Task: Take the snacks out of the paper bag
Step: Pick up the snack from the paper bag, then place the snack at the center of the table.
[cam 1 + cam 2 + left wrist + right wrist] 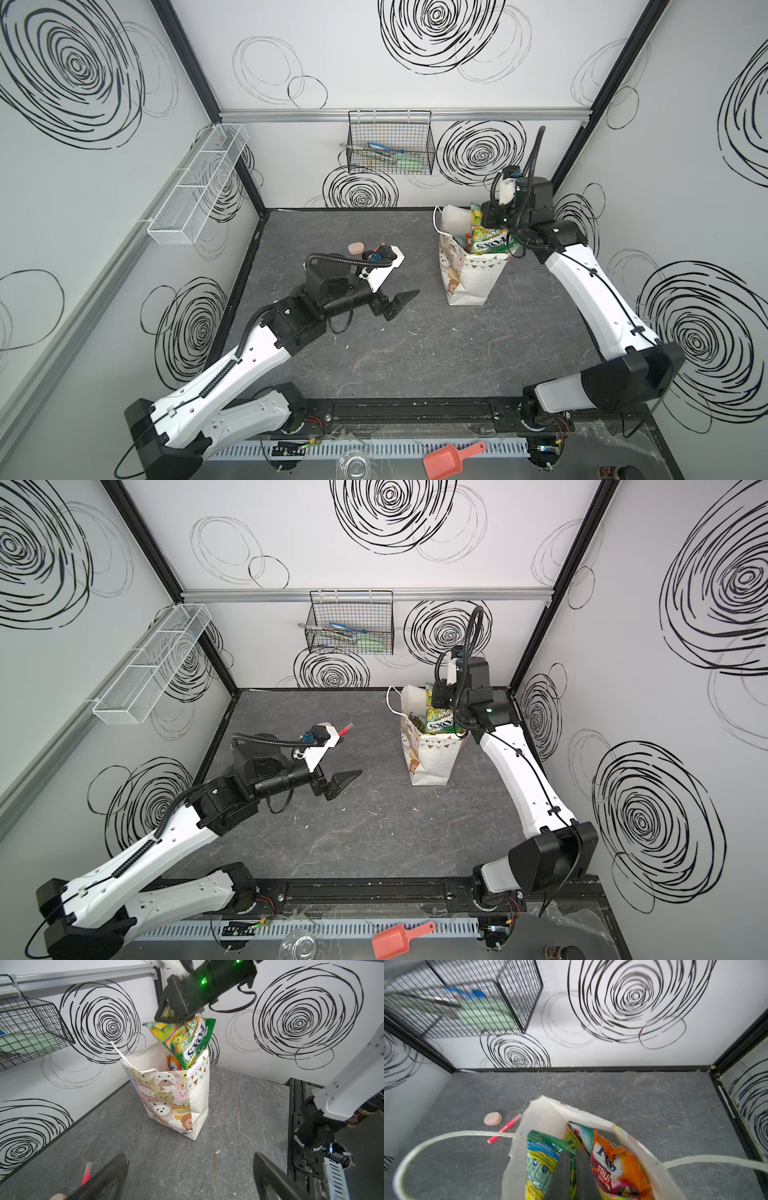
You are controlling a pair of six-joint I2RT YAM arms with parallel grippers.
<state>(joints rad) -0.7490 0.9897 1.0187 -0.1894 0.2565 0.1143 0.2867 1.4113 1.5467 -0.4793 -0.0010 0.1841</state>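
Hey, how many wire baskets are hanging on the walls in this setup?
2. A white mesh basket hangs on the left side wall. A black wire basket hangs on the back wall. Wall areas outside the views could hold more.

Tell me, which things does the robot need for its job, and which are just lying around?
Job: paper bag, green FOX'S packet, orange packet.
Lying around: pink oval bar, red marker pen, black wire basket, coral scoop.
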